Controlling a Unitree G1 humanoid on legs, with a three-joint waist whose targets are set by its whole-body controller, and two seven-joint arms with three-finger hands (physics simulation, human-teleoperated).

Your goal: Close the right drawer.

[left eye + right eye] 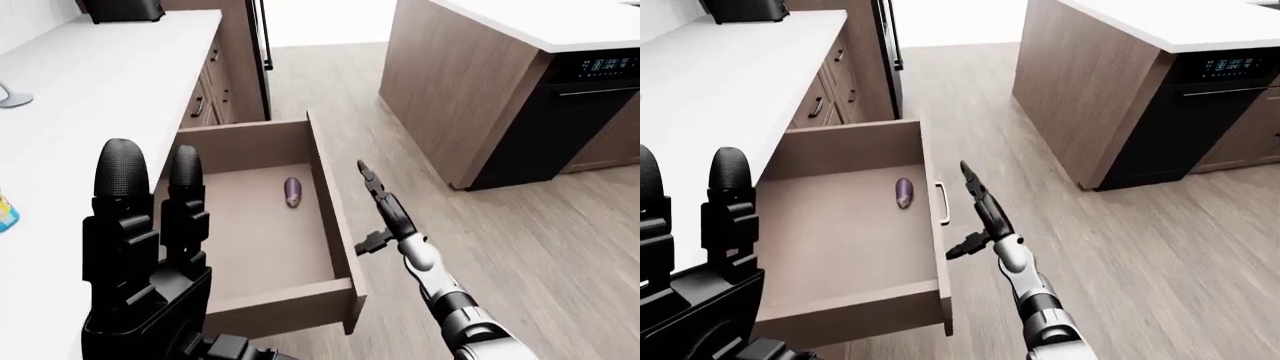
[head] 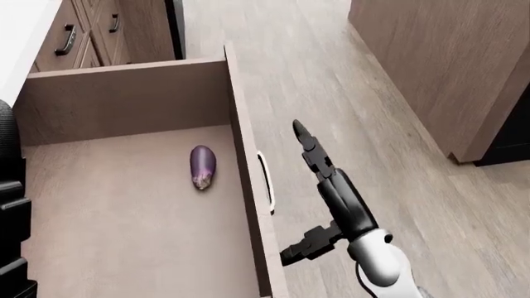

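Observation:
The right drawer [image 2: 248, 186] is pulled wide open from the wooden cabinet. A purple eggplant [image 2: 202, 165] lies inside it. Its pale handle [image 2: 265, 180] shows on the drawer's outer face. My right hand [image 2: 319, 186] is open, fingers stretched straight, just to the right of the drawer face near the handle, thumb pointing toward the face; I cannot tell if it touches. My left hand [image 1: 145, 247] is raised at the left of the left-eye view, fingers upright and open, empty, over the white countertop's [image 1: 90, 90] edge.
A wooden island [image 1: 460, 82] with a black oven [image 1: 570, 112] stands at the right. Wood floor [image 1: 520, 247] lies between it and the drawer. Closed cabinet drawers [image 1: 205, 94] continue along the counter toward the top. A dark appliance [image 1: 120, 9] sits on the counter's top end.

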